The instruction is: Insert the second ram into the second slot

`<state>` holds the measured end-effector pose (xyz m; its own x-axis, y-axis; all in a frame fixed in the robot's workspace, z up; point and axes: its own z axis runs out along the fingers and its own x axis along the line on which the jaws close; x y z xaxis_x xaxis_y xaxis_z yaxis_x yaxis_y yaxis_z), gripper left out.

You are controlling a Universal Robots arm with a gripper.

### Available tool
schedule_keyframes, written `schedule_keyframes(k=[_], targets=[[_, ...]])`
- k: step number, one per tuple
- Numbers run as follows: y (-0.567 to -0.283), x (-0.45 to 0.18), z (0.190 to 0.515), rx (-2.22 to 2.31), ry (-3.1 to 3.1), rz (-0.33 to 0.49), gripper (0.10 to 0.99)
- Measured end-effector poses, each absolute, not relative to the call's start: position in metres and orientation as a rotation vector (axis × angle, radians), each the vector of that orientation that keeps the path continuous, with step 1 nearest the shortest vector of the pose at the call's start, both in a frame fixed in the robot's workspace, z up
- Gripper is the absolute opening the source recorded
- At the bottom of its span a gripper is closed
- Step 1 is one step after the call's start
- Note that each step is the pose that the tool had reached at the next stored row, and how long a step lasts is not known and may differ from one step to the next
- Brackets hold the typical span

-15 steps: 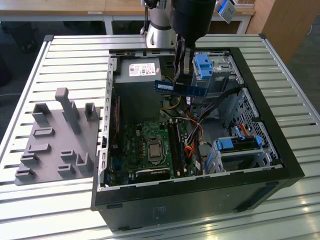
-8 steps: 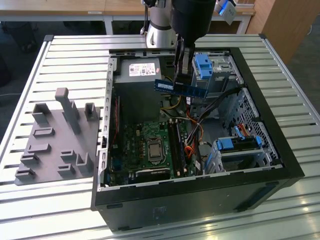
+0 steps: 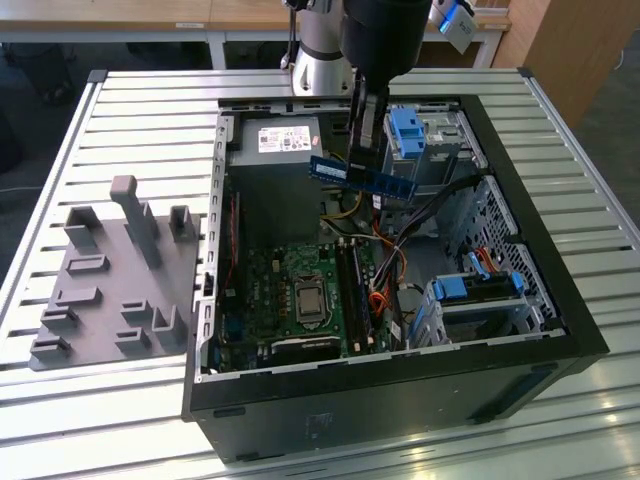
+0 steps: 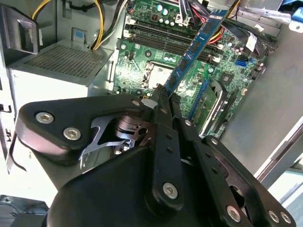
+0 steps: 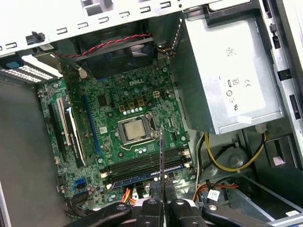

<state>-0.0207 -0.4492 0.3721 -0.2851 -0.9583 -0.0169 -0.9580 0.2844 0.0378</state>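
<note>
The gripper is holding the ram over the open case.
It is clamping the top edge, probably leaving the contacts free, well above the slots.

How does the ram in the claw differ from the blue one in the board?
The second ram is clamped in the claw, in the air above the case; the seated ram sits slotted in the motherboard. In the first wrist view the second ram shows edge-on, the seated ram lengthwise. Both are thin blue sticks.

Black gripper linkage with silver screws, silver-grey arm, black wrist housing
</note>
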Motion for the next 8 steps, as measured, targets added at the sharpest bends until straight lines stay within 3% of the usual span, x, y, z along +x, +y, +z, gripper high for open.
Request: schedule_keyframes(k=[8], targets=[[-0.4492, -0.0207, 0.3721, 1.797, -2.567, -0.064, 0.137]])
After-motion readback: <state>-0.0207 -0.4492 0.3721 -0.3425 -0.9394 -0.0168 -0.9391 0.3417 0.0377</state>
